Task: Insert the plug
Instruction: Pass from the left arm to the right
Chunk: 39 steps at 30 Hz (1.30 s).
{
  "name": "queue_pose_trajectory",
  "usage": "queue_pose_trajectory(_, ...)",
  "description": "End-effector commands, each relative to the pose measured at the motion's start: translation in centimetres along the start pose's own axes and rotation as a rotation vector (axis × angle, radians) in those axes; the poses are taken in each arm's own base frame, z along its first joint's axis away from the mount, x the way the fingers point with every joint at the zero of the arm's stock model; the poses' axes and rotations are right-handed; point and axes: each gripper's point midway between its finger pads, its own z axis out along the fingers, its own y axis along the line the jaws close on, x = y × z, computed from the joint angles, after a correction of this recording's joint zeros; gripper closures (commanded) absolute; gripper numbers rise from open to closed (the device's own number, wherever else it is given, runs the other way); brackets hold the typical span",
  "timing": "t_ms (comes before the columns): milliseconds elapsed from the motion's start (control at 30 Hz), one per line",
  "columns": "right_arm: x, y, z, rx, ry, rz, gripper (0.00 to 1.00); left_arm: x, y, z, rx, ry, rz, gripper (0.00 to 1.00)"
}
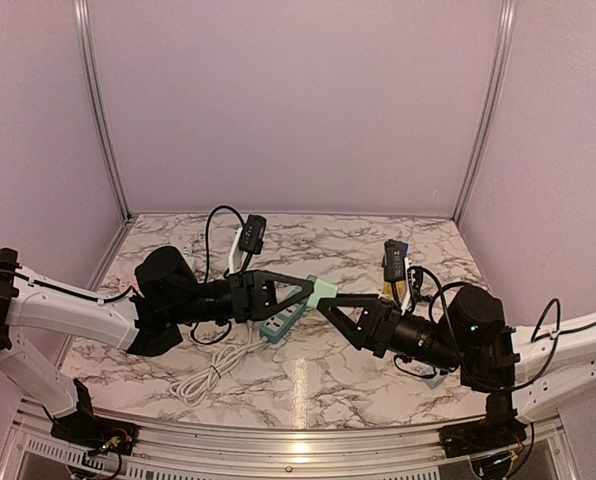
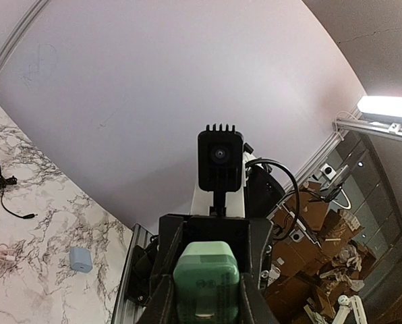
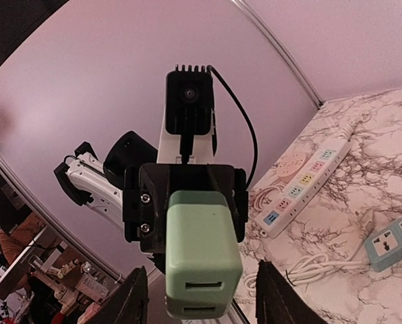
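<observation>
Clamping green plug [image 2: 206, 277] — left gripper [image 1: 311, 289]

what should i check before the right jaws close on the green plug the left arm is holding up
1. Left gripper holds the green plug: ok, jaws shut on it.
2. Right gripper lined up: ok, one jaw on each side of the plug.
3. Right jaws touching the plug: not ok, gaps show on both sides.
4. Plug off the table: ok, in mid-air.
5. Which way the prongs face: cannot tell, hidden.
6. Teal power strip has free sockets: ok, the two in view are empty.
</observation>
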Motion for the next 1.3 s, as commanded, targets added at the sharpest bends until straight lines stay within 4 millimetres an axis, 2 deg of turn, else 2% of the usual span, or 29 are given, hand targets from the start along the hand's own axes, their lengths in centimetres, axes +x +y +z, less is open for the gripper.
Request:
queue_pose_trajectory(0,-2.12,1.84,0.32,-0.069,-0.061,0.029,0.50,0.26,-1.19,0.00,0.056,-0.001,0.017,1.00)
queue_pose_trajectory(433,-1.64,1.70,1.03,-0.071,-0.042,0.044,0.57,0.66,-1.34,0.13,0.063,0.011,0.022,1.00)
queue_pose_trajectory(667,-1.79,1.91,1.04,-0.085,-0.048,0.052,0.72,0.92,-1.15,0.07,0.059,0.016,0.020,1.00)
queue_pose_trajectory(933,-2.14,1.93,0.69,-0.093,-0.064,0.055,0.59,1.03,-1.05,-0.05,0.057,0.015,0.022,1.00)
queue_pose_trajectory(1067,-1.98,1.79,0.72,-0.092,-0.061,0.059,0.59,1.11,-0.95,0.00,0.057,0.018,0.020,1.00)
queue_pose_trajectory(1267,-1.84,1.60,0.67,-0.088,-0.058,0.063,0.81,1.08,-0.86,-0.02,0.055,0.013,0.020,1.00)
